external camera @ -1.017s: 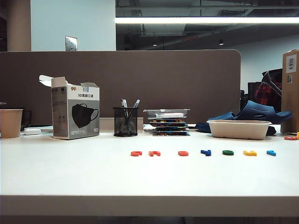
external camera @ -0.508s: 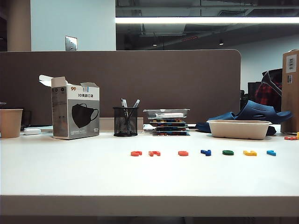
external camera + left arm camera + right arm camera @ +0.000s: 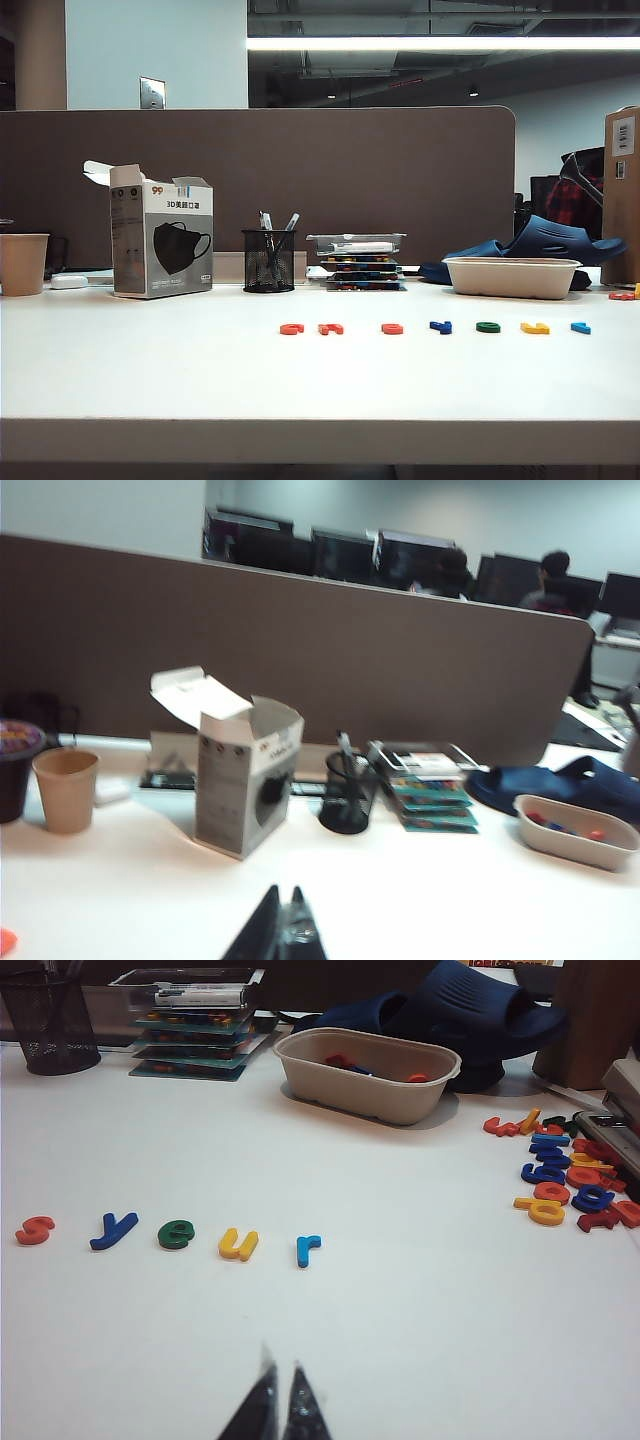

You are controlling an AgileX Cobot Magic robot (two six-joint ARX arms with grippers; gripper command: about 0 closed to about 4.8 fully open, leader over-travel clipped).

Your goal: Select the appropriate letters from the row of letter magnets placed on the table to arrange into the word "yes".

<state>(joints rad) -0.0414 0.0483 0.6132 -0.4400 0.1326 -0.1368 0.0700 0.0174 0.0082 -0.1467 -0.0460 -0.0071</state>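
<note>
I am looking across an office desk backed by a brown partition, with a wide white smooth-topped table [image 3: 150,370] in front of me. On it lies a row of small flat plastic letter magnets [image 3: 435,327], running side to side. From the right wrist view I read an orange-red s [image 3: 34,1230], a dark blue y [image 3: 113,1230], a green e [image 3: 176,1234], a yellow u [image 3: 238,1244] and a light blue r [image 3: 307,1249].

Neither arm shows in the exterior view. The right gripper [image 3: 278,1392] hangs low over bare table with its fingers pressed together, holding nothing. The row lies ahead of it and off to one side, well apart, and the r is the closest letter.

The left gripper [image 3: 283,927] also shows its fingers pressed together and empty. It looks out level over a grey cardboard face-mask box [image 3: 245,780] and a black mesh pen pot [image 3: 347,798]; none of the wanted letters shows in its view.

I judge the right arm nearer to the s, y and e.
</note>
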